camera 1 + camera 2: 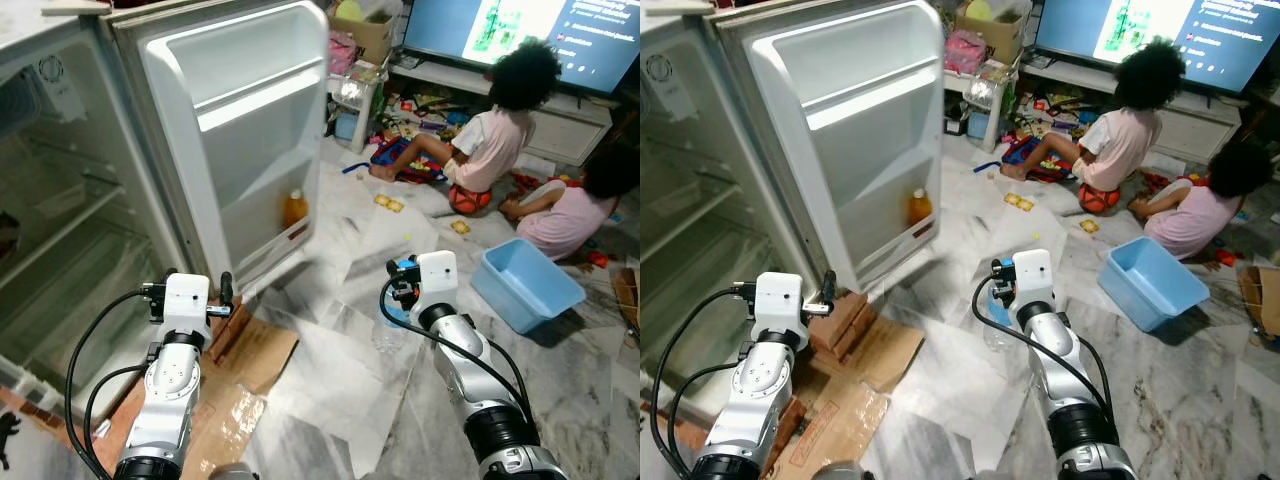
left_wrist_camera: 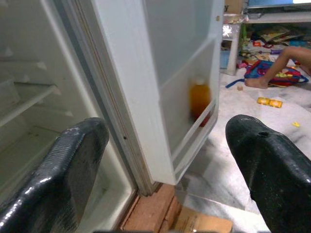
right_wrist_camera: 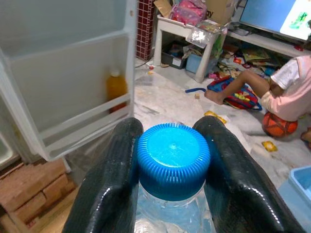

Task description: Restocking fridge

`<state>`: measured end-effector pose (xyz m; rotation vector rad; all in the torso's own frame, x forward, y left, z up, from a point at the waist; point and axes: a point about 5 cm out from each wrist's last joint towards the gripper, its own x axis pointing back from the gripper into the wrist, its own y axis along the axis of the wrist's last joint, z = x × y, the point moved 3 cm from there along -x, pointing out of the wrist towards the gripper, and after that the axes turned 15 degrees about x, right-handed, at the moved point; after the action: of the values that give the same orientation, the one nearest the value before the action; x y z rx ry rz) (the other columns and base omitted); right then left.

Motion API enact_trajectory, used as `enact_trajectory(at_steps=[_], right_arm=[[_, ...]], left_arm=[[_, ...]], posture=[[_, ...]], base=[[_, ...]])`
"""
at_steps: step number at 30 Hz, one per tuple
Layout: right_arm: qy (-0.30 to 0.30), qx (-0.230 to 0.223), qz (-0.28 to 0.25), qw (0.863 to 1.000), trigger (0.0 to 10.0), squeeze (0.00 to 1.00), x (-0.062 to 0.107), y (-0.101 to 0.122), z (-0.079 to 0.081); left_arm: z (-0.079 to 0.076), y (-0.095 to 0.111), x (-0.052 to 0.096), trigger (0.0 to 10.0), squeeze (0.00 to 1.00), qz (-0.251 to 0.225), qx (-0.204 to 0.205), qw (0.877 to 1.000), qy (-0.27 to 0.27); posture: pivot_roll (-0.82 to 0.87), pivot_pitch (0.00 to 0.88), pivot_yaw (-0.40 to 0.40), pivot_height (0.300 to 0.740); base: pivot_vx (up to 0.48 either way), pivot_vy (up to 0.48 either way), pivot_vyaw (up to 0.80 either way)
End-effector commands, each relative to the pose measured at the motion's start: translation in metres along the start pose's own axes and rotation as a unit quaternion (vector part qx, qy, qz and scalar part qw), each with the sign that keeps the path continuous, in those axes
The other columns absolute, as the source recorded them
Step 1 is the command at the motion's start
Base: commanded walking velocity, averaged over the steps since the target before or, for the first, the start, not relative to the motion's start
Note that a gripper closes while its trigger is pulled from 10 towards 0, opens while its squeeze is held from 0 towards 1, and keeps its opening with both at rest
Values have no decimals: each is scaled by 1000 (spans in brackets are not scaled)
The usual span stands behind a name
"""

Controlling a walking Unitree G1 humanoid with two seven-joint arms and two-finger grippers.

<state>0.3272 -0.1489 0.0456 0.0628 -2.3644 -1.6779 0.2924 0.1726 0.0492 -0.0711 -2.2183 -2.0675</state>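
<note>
**Water bottle in the right gripper, fridge door wide open**

Over on the left stands the fridge (image 1: 70, 200), its white shelves nearly bare, and its door (image 1: 240, 120) is swung fully open toward the room. Down in the lowest door rack sits a single orange juice bottle (image 1: 294, 210), upright. In front of the cabinet, the left gripper (image 2: 160, 165) is raised at the door's hinge edge, fingers (image 2: 63, 170) spread wide with nothing between them. Beneath it, red bricks (image 1: 840, 320) prop the fridge base, with flattened cardboard (image 1: 255, 355) lying on the marble floor (image 1: 340, 390).

Moving to the centre, the right gripper (image 3: 172, 160) is clamped on a clear water bottle (image 3: 170, 213) just under its blue cap (image 3: 173, 158), both fingers pressed against the neck, the bottle held out in front of the open door, well short of the rack.

Further right, a light blue plastic tub (image 1: 525, 283) rests on the floor. Behind it two children (image 1: 495, 130) sit among scattered toys, facing a lit television (image 1: 520, 30).
</note>
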Motion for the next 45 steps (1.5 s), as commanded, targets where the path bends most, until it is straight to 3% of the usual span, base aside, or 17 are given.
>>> enact_trajectory(at_steps=[1, 8, 15, 29, 45], right_arm=[[-5, 2, -11, 1000, 10000, 0, -1, 4, -3], [4, 4, -23, 1000, 10000, 0, -2, 7, 0], [5, 7, -24, 1000, 10000, 0, -2, 7, 0], [17, 20, -32, 999, 10000, 0, -3, 9, 4], [19, 22, -38, 999, 10000, 0, -4, 10, 5]], left_arm=[[-4, 4, -3, 10000, 0, -6, 5, 1000, -9], [-6, 3, -9, 10000, 0, 3, -1, 1000, 9], [-11, 1, -10, 10000, 0, 12, -7, 1000, 11], [-14, -7, -13, 10000, 0, 35, -32, 998, 33], [-12, -9, -13, 10000, 0, 41, -28, 998, 42]], posture=[[54, 0, -54, 740], [56, 0, -54, 740], [53, 0, -52, 740], [51, 0, -57, 740], [49, 0, -56, 740]], base=[[480, 0, 0], [480, 0, 129], [391, -178, 800], [0, -473, 800], [0, -480, 797]])
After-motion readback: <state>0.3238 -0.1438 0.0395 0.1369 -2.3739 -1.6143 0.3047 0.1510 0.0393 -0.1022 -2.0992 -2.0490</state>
